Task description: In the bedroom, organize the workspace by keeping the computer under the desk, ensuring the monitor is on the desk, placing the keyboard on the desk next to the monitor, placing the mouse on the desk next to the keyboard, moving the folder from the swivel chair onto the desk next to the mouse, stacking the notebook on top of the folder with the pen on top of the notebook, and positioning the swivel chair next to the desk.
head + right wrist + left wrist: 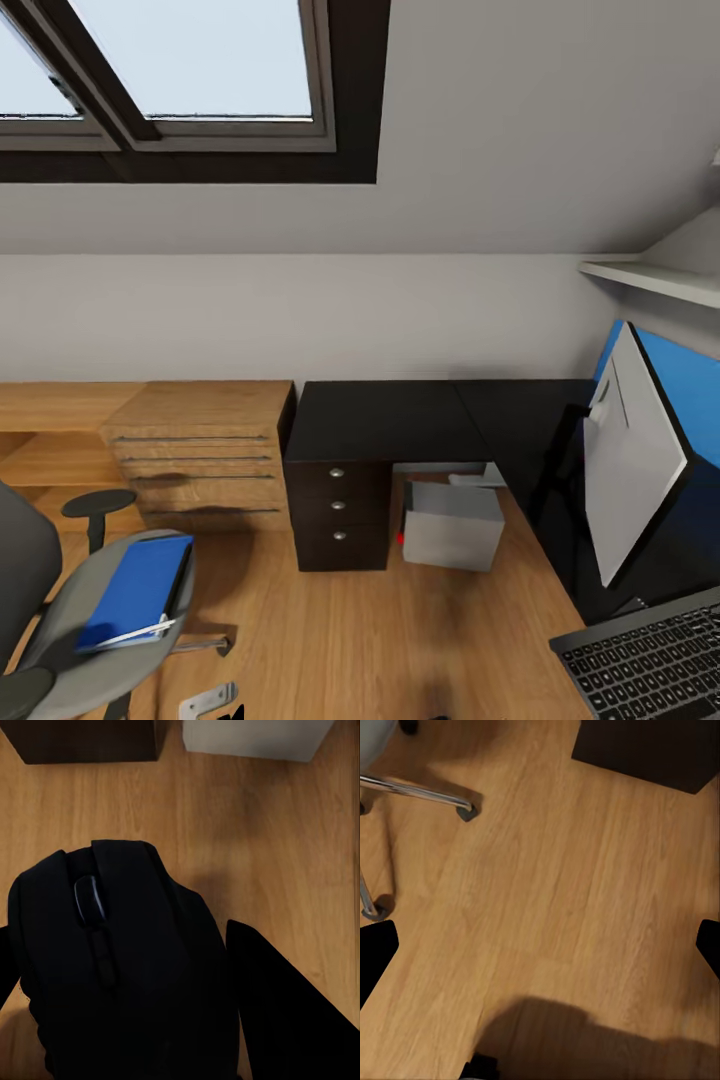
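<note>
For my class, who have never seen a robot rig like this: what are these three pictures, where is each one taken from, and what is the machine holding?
These are simulator renders from a wheeled robot with two arms, seen at one moment. The large picture comes from a camera on its head, looking forward and down into an attic bedroom. It shows a black desk with a drawer unit, a grey computer on the floor beneath it, a monitor and a keyboard at the right, and a swivel chair with a blue folder on its seat.

The other two pictures come from cameras near each arm's end effector. The left one looks down at the oak floor and the chair's chrome legs; its left end effector looks open and empty. The right one shows a black mouse up close, seemingly held in the right end effector.
</note>
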